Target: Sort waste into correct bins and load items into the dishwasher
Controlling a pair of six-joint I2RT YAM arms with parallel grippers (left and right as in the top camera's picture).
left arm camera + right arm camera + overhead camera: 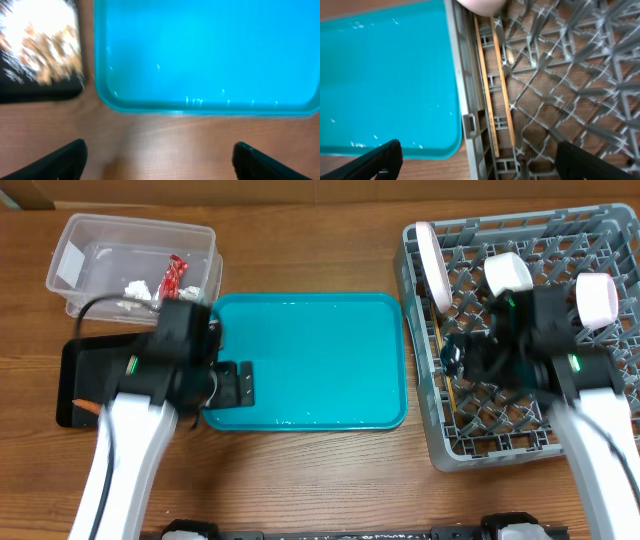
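Note:
My left gripper [236, 385] [160, 162] hangs open and empty over the wood just off the teal tray's front left corner. Pale food scraps [42, 47] lie in the black tray [72, 370] [40, 92] to its left, with a bit of orange carrot [86, 408]. The clear tub [75, 240] holds a red wrapper [176, 274] and a white paper ball [137, 288]. My right gripper [458, 360] [480, 160] is open and empty above the grey dish rack [520, 435] [470, 120], over the two chopsticks [492, 90] [450, 385] lying along its left wall. A plate [432, 265] and two bowls [508, 272] [597, 298] stand in the rack.
The flat teal tray [310, 360] [210, 50] [385, 75] lies between the two arms with nothing on it. A white dish edge [480, 5] shows at the top of the right wrist view.

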